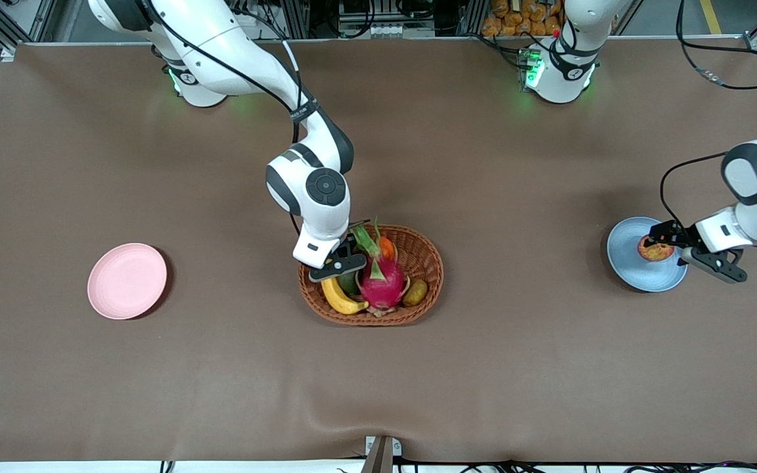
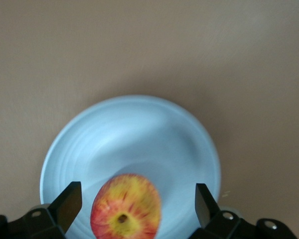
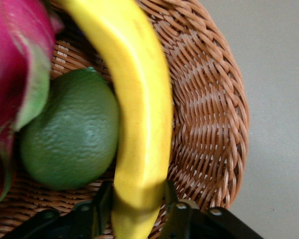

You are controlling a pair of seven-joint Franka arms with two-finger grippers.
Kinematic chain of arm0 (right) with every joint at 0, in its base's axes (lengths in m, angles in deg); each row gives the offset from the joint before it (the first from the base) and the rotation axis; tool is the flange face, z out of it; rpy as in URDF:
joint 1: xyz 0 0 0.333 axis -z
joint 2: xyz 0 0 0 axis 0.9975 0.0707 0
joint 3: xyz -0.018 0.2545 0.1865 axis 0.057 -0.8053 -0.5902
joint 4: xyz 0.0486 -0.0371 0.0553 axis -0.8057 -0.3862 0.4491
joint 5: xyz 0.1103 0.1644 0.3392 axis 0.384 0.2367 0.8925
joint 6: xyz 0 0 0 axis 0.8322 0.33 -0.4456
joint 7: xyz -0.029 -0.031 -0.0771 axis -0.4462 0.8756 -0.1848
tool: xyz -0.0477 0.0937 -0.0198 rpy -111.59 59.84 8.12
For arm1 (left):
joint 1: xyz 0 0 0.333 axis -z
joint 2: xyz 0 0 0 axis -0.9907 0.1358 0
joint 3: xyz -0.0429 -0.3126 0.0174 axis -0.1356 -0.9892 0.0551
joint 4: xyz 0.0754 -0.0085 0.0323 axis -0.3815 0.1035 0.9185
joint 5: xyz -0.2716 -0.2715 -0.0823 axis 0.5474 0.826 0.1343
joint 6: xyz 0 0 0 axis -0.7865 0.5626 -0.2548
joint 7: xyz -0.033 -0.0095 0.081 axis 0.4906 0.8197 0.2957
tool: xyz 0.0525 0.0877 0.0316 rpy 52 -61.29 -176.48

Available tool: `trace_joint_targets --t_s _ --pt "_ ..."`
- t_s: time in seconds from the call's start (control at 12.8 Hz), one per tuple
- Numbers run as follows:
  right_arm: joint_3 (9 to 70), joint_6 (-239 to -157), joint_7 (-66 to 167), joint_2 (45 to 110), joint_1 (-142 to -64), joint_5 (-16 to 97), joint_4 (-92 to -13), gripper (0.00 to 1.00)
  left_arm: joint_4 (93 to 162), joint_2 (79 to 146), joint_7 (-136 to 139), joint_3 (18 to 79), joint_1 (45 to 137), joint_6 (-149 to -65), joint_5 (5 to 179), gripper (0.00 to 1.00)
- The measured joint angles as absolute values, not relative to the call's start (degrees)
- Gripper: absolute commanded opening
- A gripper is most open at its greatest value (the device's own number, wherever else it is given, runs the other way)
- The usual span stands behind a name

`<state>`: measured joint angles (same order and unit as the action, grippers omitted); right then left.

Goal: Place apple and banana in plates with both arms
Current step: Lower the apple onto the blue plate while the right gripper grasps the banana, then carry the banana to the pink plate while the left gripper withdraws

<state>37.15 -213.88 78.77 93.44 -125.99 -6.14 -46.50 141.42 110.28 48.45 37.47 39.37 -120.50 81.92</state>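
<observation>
The apple (image 1: 656, 249) rests on the light blue plate (image 1: 635, 272) toward the left arm's end of the table. My left gripper (image 1: 664, 244) is open around it, and in the left wrist view the fingers stand clear on either side of the apple (image 2: 125, 206) on the plate (image 2: 129, 134). My right gripper (image 1: 342, 266) is in the brown woven basket (image 1: 418, 236), closing on one end of the yellow banana (image 1: 340, 297). The right wrist view shows the fingers on either side of the banana (image 3: 139, 109). The pale pink plate (image 1: 127, 280) lies bare toward the right arm's end.
The basket also holds a pink dragon fruit (image 1: 382, 279), a green lime (image 3: 70, 134), a brown kiwi (image 1: 416, 292) and a small orange carrot-like piece (image 1: 386, 247). The basket's rim (image 3: 209, 114) curves close beside the banana.
</observation>
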Motion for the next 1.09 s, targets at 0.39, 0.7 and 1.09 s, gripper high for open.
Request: trace_joint_targets --t_s 0.39,0.7,1.09 --pt "37.30 -213.42 78.78 93.08 -126.06 -6.49 -45.49 0.00 133.66 107.79 40.13 31.70 39.46 -109.90 81.92 1.00" --pt "37.66 -208.59 78.76 90.03 -125.45 -6.46 -43.62 0.00 132.06 107.05 38.05 29.47 39.46 -108.10 81.92 1.00" --pt "38.00 -201.90 78.37 83.62 -120.39 -3.92 -43.38 0.00 128.37 106.53 32.45 27.70 42.11 -102.92 81.70 1.00"
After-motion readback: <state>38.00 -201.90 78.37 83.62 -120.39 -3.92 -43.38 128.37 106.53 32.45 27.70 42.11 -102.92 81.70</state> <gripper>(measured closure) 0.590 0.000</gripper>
